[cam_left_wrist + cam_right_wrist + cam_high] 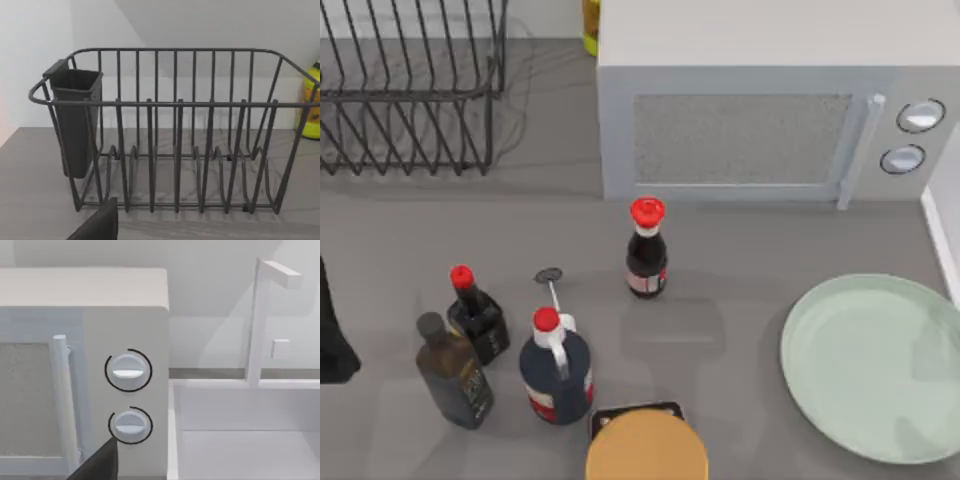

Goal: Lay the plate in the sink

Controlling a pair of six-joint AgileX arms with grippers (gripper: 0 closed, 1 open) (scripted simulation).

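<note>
The plate [875,365] is large, round and pale mint green, lying flat on the grey counter at the right, partly past the top view's right edge. The sink [240,407] is a white basin with a tall white faucet [257,320], just right of the microwave; its white rim [941,240] runs along the counter's right edge above the plate. A dark part of my right gripper [97,465] shows in the right wrist view, facing the microwave knobs and the sink. My left arm [332,330] sits at the counter's left edge, and its gripper [97,225] faces the dish rack.
A white microwave [750,120] stands at the back, a dark wire dish rack [410,90] at the back left. Three dark bottles [555,365] cluster front left and another red-capped bottle [646,250] stands mid-counter. An orange-tan disc [647,445] lies at the front.
</note>
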